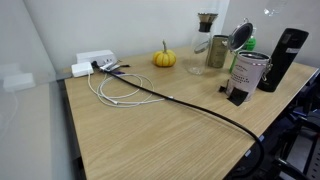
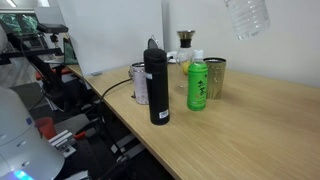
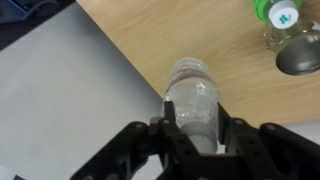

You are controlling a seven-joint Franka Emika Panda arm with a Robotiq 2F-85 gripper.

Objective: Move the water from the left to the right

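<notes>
The water bottle (image 3: 195, 95), clear plastic with a ribbed body, sits between my gripper's (image 3: 195, 112) two black fingers, which are shut on its sides. In the wrist view it hangs over the wooden table (image 3: 190, 35) near the table's edge. In an exterior view the water bottle (image 2: 246, 16) is high in the air, tilted, above the table's far side; the gripper itself is out of that frame. Its cap is whitish.
A black flask (image 2: 156, 86), a green bottle (image 2: 197, 84), a metal cup (image 2: 216, 77), a labelled can (image 2: 138, 84) and a glass with a brown top (image 2: 185, 42) stand clustered. A small pumpkin (image 1: 164, 58), a white charger (image 1: 94, 62) and cables (image 1: 120, 90) lie on the table.
</notes>
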